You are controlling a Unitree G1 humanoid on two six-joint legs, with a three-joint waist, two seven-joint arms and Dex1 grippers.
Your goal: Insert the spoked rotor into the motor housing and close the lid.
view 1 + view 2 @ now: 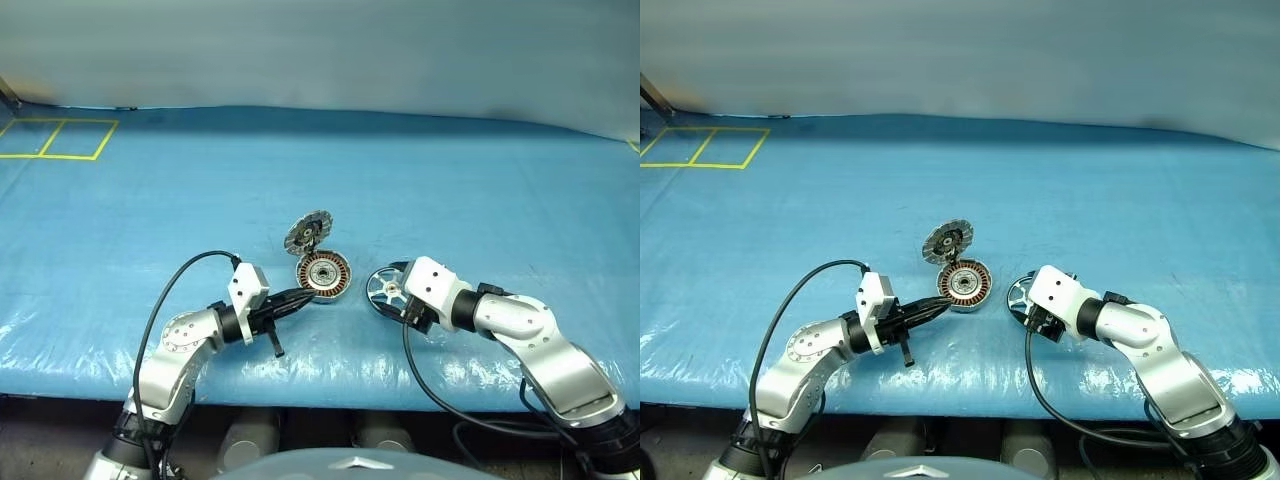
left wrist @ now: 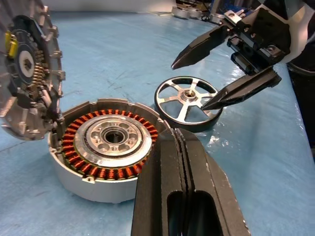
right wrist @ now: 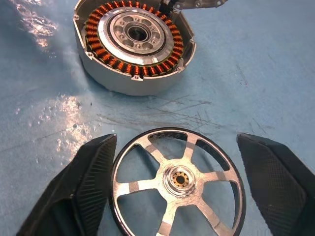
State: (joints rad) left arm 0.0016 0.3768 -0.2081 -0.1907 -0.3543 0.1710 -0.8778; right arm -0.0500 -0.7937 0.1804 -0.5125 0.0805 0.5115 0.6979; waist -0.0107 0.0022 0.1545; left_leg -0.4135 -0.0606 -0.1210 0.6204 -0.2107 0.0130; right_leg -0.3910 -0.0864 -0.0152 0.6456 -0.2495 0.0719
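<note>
- Right gripper (image 3: pixel 177 196) spreads its fingers wide to either side of the spoked rotor (image 3: pixel 178 182), which lies flat on the blue table (image 1: pixel 450 180).
- Left gripper (image 2: pixel 183 142), fingers pressed together, points at the motor housing (image 1: pixel 324 274).
- Beyond, the lid (image 1: pixel 308 232) stands open.

A blue plastic-covered table (image 1: pixel 420 180); yellow taped squares (image 1: pixel 55 138) at its far left corner; a pale wall (image 1: pixel 320 50) behind.
</note>
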